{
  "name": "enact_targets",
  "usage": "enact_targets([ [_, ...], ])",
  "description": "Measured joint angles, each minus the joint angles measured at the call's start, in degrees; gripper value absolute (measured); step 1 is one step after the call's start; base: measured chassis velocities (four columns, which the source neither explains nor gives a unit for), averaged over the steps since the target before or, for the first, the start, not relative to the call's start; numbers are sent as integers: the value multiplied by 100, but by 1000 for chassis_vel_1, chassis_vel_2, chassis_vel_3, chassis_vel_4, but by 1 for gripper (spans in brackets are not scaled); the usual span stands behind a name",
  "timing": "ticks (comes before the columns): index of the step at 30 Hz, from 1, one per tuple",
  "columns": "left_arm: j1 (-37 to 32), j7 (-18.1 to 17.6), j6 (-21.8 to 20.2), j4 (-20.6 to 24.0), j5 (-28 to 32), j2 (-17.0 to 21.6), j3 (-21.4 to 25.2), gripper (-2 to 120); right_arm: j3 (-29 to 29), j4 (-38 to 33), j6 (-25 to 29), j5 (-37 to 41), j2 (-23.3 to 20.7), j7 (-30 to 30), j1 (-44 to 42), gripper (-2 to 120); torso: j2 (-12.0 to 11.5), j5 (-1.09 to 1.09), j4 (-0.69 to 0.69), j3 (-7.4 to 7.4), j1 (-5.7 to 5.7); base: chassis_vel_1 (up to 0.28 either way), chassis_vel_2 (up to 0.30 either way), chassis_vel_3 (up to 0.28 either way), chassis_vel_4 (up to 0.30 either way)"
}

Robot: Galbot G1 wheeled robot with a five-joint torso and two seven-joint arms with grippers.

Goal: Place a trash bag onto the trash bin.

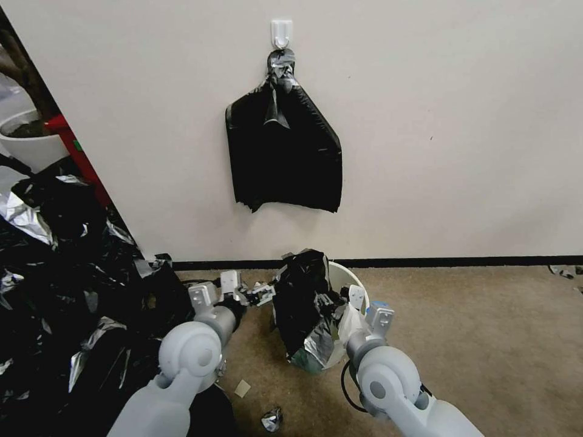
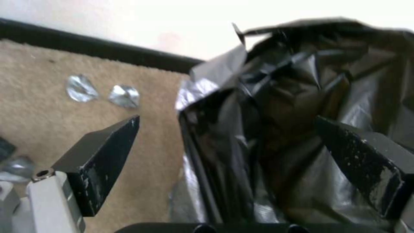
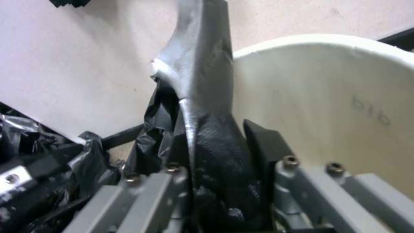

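Observation:
The cream-white trash bin [image 1: 351, 274] stands on the carpet by the wall, and its inner wall [image 3: 323, 97] is bare. The black trash bag [image 1: 303, 303] hangs crumpled over the bin's left side. My right gripper [image 1: 352, 300] is at the bin's near rim. In the right wrist view this gripper [image 3: 215, 145] is closing on a strip of the trash bag [image 3: 202, 64] that rises past the rim. My left gripper [image 1: 264, 293] hovers just left of the bag. The left gripper [image 2: 228, 124] is open wide, with folds of the bag [image 2: 280, 97] between and beyond its fingers [image 2: 108, 145].
A larger black bundle [image 1: 282, 152] hangs from a white hook [image 1: 281, 31] on the wall above the bin. A heap of black and silvery plastic [image 1: 61, 291] covers the floor at left, with a white planter [image 1: 30, 142] behind. Foil scraps [image 1: 272, 419] lie on the carpet.

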State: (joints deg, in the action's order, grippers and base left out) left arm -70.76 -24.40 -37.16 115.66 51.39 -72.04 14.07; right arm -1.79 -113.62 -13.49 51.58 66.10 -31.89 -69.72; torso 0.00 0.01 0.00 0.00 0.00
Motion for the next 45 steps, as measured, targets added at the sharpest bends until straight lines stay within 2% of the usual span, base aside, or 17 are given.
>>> enact_targets([
  [3, 23, -2, -44, -58, -49, -76, -83, 100, 2, 23, 109, -85, 10, 20, -3, 15, 0, 0, 0, 0, 0, 0, 0, 0, 0],
  [6, 27, -7, -70, -134, -224, -164, -227, 100, 6, 9, 201, -125, 18, 14, -18, 1, 0, 0, 0, 0, 0, 0, 0, 0, 0],
  [12, 20, -34, -117, -224, -423, -246, -357, 100, 9, -28, 277, -210, 28, -101, -59, 0, 0, -1, 0, 0, 0, 0, 0, 0, 0],
  [20, 44, -142, -189, -605, -638, -444, -536, 100, -7, -24, 342, -643, 45, -124, -155, 0, 0, -1, 0, 0, 0, 0, 0, 0, 0],
  [24, 62, -166, -254, -748, -640, -531, -576, 91, -9, -23, 359, -779, 43, -124, -187, 0, 0, -1, 0, 0, 0, 0, 0, 0, 0],
  [27, 109, -173, -462, -877, -573, -625, -556, 74, -15, 14, 407, -1106, 43, -106, -194, 0, 0, 0, 0, 0, 0, 0, 0, 0, 0],
  [29, 119, -172, -477, -892, -527, -643, -537, 71, -18, 30, 433, -1258, 43, -74, -197, 0, 0, 0, 1, 0, 0, 0, 0, 0, 0],
  [32, 152, -188, -483, -938, -383, -686, -471, 56, -37, 116, 552, -1819, 44, 61, -221, 0, 0, 0, 0, -1, 0, 0, 0, 0, 0],
  [34, 163, -203, -483, -952, -339, -690, -449, 52, -45, 135, 579, -1929, 45, 80, -226, 0, 0, 0, 1, -1, 0, 0, 0, 0, 0],
  [36, 185, -233, -484, -992, -241, -680, -381, 41, -55, 174, 642, -2158, 52, 116, -240, 0, 0, 0, 1, -1, 0, 0, 0, 0, 0],
  [38, 188, -233, -484, -998, -229, -670, -366, 39, -56, 179, 654, -2206, 52, 123, -242, 0, 0, 0, 1, -1, 0, 0, 0, 0, 0],
  [40, 187, -196, -486, -1010, -209, -611, -307, 28, -51, 188, 707, -2421, 44, 175, -256, 0, 0, 0, 1, -1, 0, 0, 0, 0, 0],
  [41, 187, -196, -486, -1010, -209, -611, -307, 28, -51, 188, 707, -2421, 44, 175, -256, 0, 0, 0, 1, -1, 0, 0, 0, 0, 0],
  [44, 137, 121, -503, -960, -261, -504, -223, 15, 8, 223, 790, -2620, 28, 231, -259, 0, 0, -3, 0, 0, 0, 0, 0, 0, 0],
  [45, 91, 400, -532, -890, -361, -438, -153, 10, 54, 237, 809, -2644, 20, 240, -252, 0, 0, -3, -1, 0, 0, 0, 0, 0, 0],
])
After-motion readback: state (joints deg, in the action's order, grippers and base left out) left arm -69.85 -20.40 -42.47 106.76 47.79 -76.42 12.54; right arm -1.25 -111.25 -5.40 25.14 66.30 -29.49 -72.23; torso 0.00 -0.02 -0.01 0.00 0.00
